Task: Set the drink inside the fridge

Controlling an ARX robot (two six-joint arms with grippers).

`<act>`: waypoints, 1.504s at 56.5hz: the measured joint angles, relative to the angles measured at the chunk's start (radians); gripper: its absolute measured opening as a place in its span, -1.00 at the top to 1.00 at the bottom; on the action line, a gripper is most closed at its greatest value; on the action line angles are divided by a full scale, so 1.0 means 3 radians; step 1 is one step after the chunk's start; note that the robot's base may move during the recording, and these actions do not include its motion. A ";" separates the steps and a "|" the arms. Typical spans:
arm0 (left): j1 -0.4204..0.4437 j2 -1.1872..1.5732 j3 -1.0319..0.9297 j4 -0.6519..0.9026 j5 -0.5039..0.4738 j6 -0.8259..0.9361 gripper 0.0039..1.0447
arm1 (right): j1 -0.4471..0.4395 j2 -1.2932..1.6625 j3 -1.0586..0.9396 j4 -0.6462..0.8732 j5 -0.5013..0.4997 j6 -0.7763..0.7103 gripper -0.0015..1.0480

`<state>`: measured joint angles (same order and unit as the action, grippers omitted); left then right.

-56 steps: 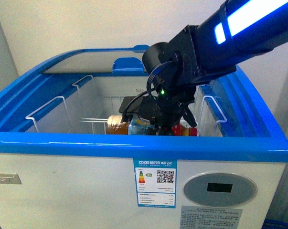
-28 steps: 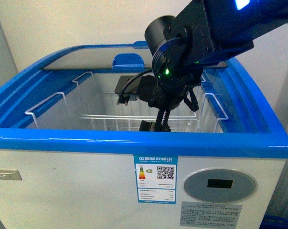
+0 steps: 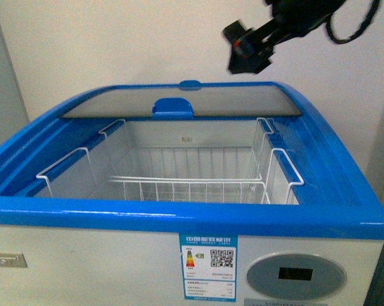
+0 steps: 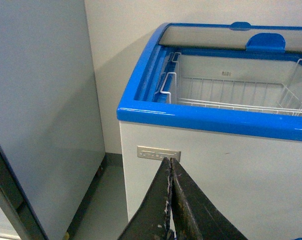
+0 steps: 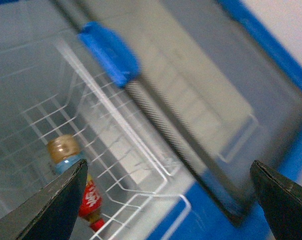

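Note:
The fridge (image 3: 179,213) is a white chest freezer with a blue rim, its glass lid (image 3: 179,101) slid back and white wire baskets (image 3: 185,178) inside. The drink (image 5: 64,152), amber on top with a blue label, lies in a wire basket in the blurred right wrist view, with something red (image 5: 90,200) against it. It is hidden in the front view. My right gripper (image 3: 246,48) is open and empty, high above the fridge's back right; its jaws (image 5: 163,200) stand wide apart. My left gripper (image 4: 171,162) is shut and empty, low before the fridge's front wall (image 4: 216,170).
A tall grey cabinet (image 4: 40,100) stands close to the fridge's left side, with a narrow strip of floor (image 4: 100,200) between them. A blue lid handle (image 3: 174,105) sits on the glass lid. An energy sticker (image 3: 207,258) and a control panel (image 3: 295,275) are on the front.
My right gripper let go of the drink inside the fridge and rose out of it to the upper right. The drink no longer shows in the front view.

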<state>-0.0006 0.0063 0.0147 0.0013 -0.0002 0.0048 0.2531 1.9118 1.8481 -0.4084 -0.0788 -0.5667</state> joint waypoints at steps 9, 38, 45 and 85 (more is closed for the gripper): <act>0.0000 0.0000 0.0000 0.0000 0.0000 0.0000 0.96 | -0.0460 -0.0974 -0.0898 0.0355 0.0094 0.0974 -0.85; 0.0000 0.0000 0.0000 0.0000 0.0000 0.0000 0.96 | -0.0838 -0.2982 -0.4084 0.2660 0.0286 0.1841 0.31; 0.0000 0.0000 0.0000 0.0000 0.0000 0.0000 0.96 | -0.0843 -0.3286 -0.4615 0.2895 0.0262 0.1845 0.81; 0.0000 0.0000 0.0000 0.0000 0.0000 0.0000 0.96 | -0.0842 -0.4495 -0.5857 0.2908 0.0261 0.1854 0.95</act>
<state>-0.0006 0.0063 0.0147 0.0013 -0.0002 0.0048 0.0006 0.5632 0.0910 0.4641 -0.0006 -0.0105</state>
